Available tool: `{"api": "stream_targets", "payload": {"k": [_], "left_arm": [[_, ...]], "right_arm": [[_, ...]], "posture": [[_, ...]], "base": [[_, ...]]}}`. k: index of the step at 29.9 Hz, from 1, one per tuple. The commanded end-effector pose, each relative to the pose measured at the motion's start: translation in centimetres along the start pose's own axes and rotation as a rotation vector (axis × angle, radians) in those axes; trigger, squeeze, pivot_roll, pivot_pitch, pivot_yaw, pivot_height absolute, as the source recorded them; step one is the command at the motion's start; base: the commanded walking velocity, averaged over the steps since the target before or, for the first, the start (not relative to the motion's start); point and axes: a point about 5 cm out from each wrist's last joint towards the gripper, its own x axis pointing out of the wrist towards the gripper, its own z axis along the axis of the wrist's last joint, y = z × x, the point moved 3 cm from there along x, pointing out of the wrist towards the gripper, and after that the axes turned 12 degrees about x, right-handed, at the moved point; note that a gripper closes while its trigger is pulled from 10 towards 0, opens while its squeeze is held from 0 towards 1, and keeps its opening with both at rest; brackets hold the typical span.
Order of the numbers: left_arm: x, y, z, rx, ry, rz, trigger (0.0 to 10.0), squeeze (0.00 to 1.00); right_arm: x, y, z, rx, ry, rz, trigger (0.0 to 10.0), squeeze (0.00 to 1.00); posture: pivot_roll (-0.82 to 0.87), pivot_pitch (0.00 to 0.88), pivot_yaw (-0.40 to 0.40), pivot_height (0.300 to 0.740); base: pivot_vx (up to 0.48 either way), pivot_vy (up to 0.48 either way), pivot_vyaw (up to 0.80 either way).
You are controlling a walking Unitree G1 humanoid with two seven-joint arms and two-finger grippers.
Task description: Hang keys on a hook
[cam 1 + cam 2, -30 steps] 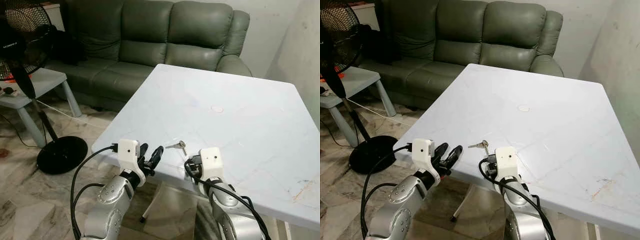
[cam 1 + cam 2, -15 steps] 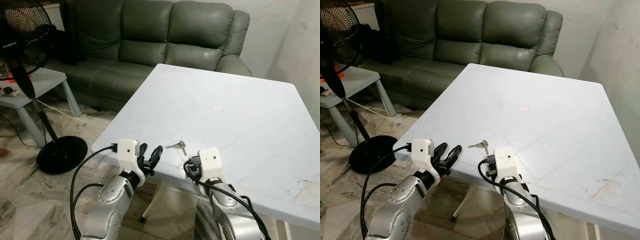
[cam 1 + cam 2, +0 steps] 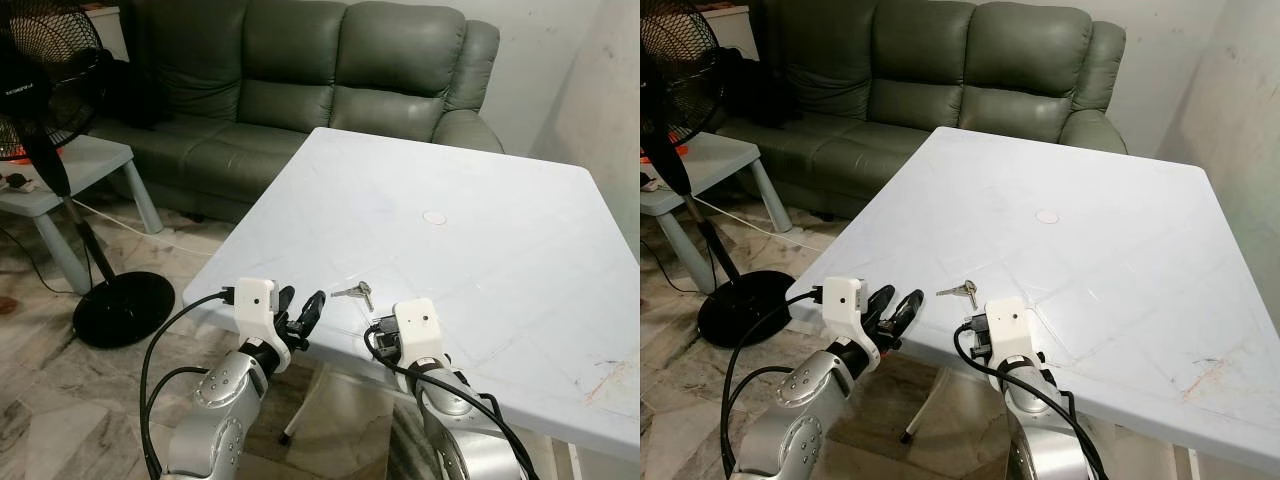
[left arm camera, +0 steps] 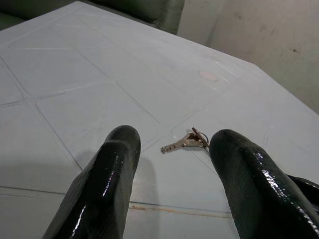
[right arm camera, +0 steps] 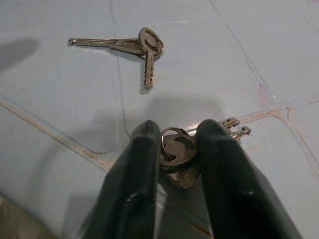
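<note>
A loose pair of silver keys (image 3: 355, 291) lies on the white table (image 3: 470, 230) near its front edge; the same pair (image 5: 134, 46) lies a little beyond my right gripper's fingertips. My right gripper (image 5: 174, 159) rests low on the table edge, shut on a second bunch of keys (image 5: 175, 151) whose ring and blades stick out between the fingers. Its white wrist box (image 3: 418, 325) covers the fingers from above. My left gripper (image 3: 301, 316) hovers open at the table's front edge, left of the loose keys (image 4: 185, 143), which lie ahead between its fingers (image 4: 102, 179).
A green sofa (image 3: 320, 80) stands behind the table. A black standing fan (image 3: 50, 90) and a small pale side table (image 3: 70, 170) are on the left. A wall (image 3: 610, 90) runs close on the right. A small round mark (image 3: 434, 216) sits mid-table.
My right gripper has come down slightly. The left gripper and the loose keys have stayed put.
</note>
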Motion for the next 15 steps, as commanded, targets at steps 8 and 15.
{"api": "stream_targets", "payload": {"k": [8, 15], "left_arm": [[0.10, -0.55, 0.40, -0.021, -0.017, 0.000, 10.0, 0.00], [0.11, -0.60, 0.38, -0.024, -0.017, -0.001, 10.0, 0.00]], "right_arm": [[-0.05, -0.13, -0.42, -0.004, 0.017, -0.011, 0.0, 0.00], [0.01, -0.15, -0.29, 0.011, 0.010, -0.012, 0.0, 0.00]], "posture": [[-0.01, 0.024, -0.037, 0.740], [-0.01, 0.019, -0.038, 0.740]], "base": [[0.000, 0.000, 0.00], [0.000, 0.000, 0.00]]}}
